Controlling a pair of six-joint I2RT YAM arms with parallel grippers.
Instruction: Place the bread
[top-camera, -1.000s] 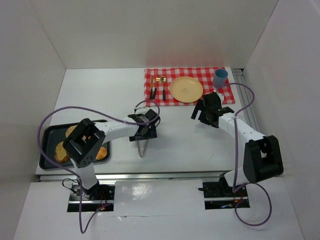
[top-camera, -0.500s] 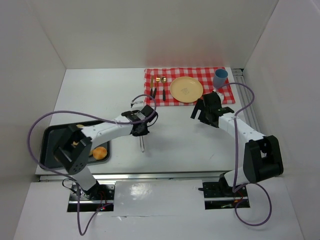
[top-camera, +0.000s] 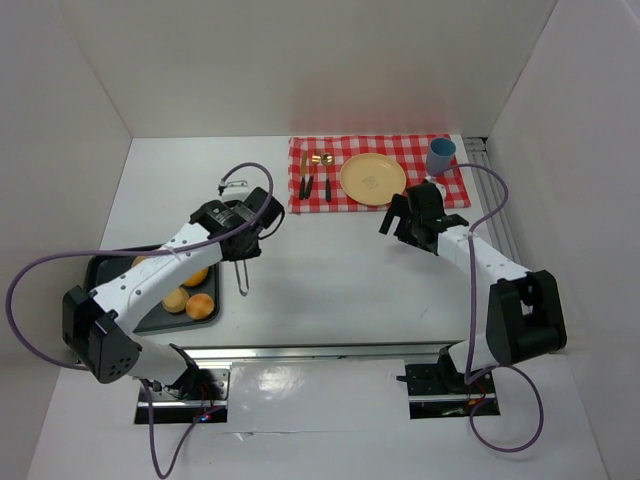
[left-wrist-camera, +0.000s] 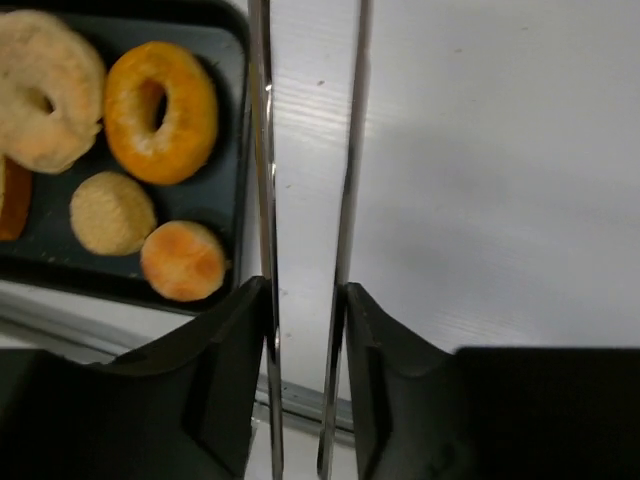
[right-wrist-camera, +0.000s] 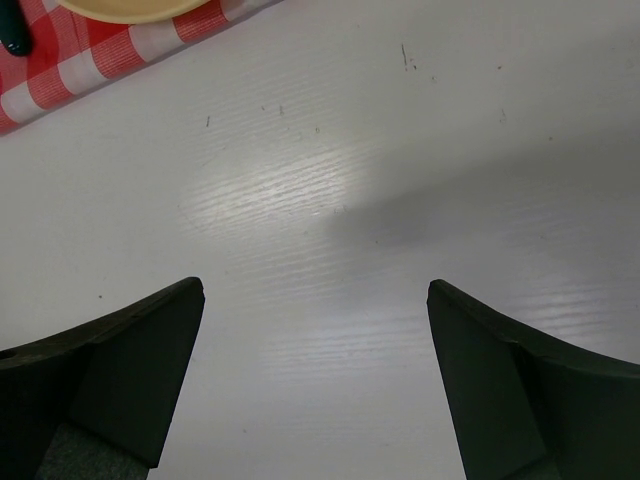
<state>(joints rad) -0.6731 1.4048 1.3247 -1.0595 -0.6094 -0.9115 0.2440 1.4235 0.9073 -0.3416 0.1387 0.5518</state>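
Several breads lie in the dark tray (top-camera: 100, 272) at the left: a golden ring (left-wrist-camera: 160, 110), a pale ring (left-wrist-camera: 45, 90), a small flat round (left-wrist-camera: 112, 212) and a bun (left-wrist-camera: 183, 260). My left gripper (top-camera: 243, 228) (left-wrist-camera: 305, 285) holds metal tongs (left-wrist-camera: 352, 150), whose two arms run between its jaws. The tongs (top-camera: 242, 275) hang over the table just right of the tray's right edge, with nothing between their arms. The yellow plate (top-camera: 372, 178) sits on the checked cloth (top-camera: 420, 150). My right gripper (top-camera: 405, 225) (right-wrist-camera: 315, 290) is open and empty over bare table in front of the cloth.
A blue cup (top-camera: 440, 155) stands at the cloth's right end and cutlery (top-camera: 315, 178) lies left of the plate. White walls close in the table on three sides. The plate's rim (right-wrist-camera: 130, 8) and the cloth (right-wrist-camera: 60, 70) show at the top of the right wrist view.
My left arm has swung from the table's middle leftward to the tray's right edge, carrying the tongs. The right arm has hardly moved.
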